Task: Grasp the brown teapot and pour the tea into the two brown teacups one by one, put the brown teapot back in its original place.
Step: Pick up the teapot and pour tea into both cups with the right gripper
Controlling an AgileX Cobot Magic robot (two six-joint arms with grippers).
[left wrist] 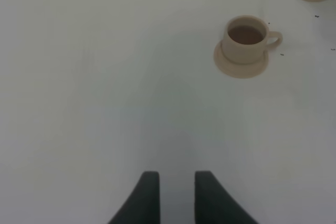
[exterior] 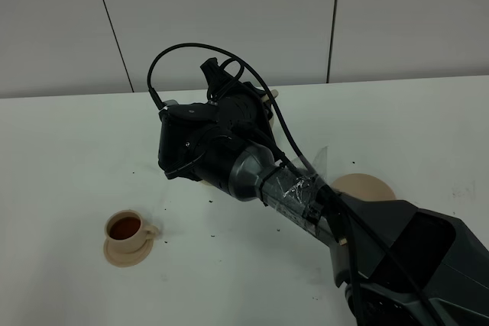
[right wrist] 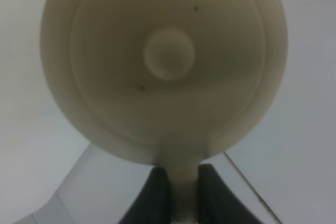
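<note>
— Teapot [right wrist: 169, 53]?
— Right gripper [right wrist: 184, 183] was clamped on its handle, near mid-table, well apart from the big saucer [exterior: 367, 187].
— Left gripper [left wrist: 176, 199]?
— Fingers stood apart, holding nothing, over the table [left wrist: 79, 103]. One cup [exterior: 126, 227], on its small saucer, held tea.

The high camera looks down from above and behind my right arm [exterior: 252, 177], facing the far wall [exterior: 229, 13] across the white tabletop [exterior: 61, 143]. My left wrist camera hangs well above the tabletop and looks down past my left claw [left wrist: 176, 178] at the filled teacup [left wrist: 245, 39]. Those 2 views share that teacup. My right wrist camera looks along my right claw [right wrist: 184, 171] at the brown teapot [right wrist: 168, 56], so near that it fills most of the view.
</note>
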